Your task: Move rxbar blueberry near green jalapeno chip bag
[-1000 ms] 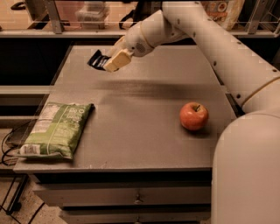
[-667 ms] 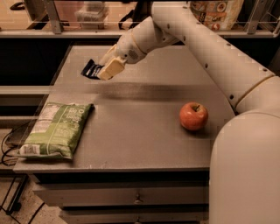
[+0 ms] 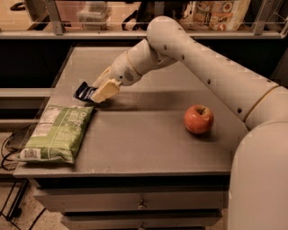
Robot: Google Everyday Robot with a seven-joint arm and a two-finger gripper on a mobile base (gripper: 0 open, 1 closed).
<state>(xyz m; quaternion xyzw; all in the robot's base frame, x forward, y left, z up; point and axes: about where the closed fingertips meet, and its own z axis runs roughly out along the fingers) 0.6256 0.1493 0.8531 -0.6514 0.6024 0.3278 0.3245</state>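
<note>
The rxbar blueberry (image 3: 84,92), a small dark navy bar, is being released from my gripper (image 3: 100,91) just above the grey table (image 3: 148,139), at the table's left side. The gripper's cream fingers (image 3: 105,90) are opening at the bar's right end. The green jalapeno chip bag (image 3: 57,132) lies flat at the table's front left, just below and left of the bar, a short gap apart. My white arm reaches in from the right across the table's back.
A red apple (image 3: 199,119) sits on the right half of the table. A shelf with packages (image 3: 220,13) runs behind the table. Drawers (image 3: 139,204) are under the table's front edge. Cables lie on the floor at left.
My gripper has carried the bar down and to the left, from the table's back toward the top of the chip bag.
</note>
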